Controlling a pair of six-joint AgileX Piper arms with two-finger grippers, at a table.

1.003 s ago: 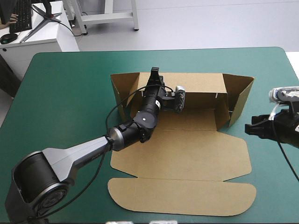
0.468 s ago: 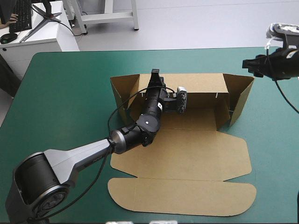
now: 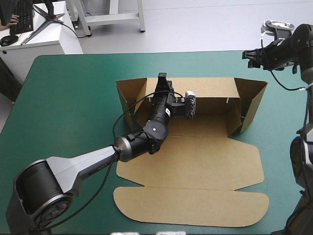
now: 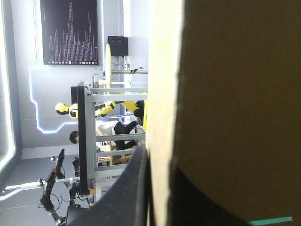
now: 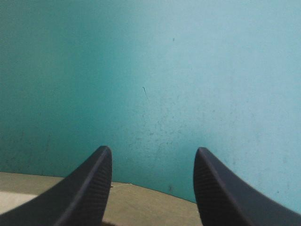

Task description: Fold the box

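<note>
The big tabletop (image 3: 73,98) with its teal-green cover fills most of the high view. The brown box of cut board (image 3: 195,161) lies in the middle of it. Its long back wall stands up, and so do the two short side walls at its ends. The wide lid parts lie flat, reaching toward the near edge.

The left arm stretches over the box floor. The left pincer (image 3: 162,78) with its black fingers is clenched on the top edge of the back wall. In its wrist view the board sits right between the fingers.

The right pincer (image 5: 153,153) is released, its fingers wide apart and holding nothing. It hangs in the air over the far right corner of the tabletop, close to the right side wall but not touching it. Under it is bare cover and a strip of board.

I think the job now is to fold that right side wall. It would go well if the left pincer holds the back wall steady and does not tug. The right pincer should come down slowly and meet the wall's top edge squarely.

There is lots of bare room on the left and far sides. The right side is tighter, and the last lid flap lies near the near edge.
</note>
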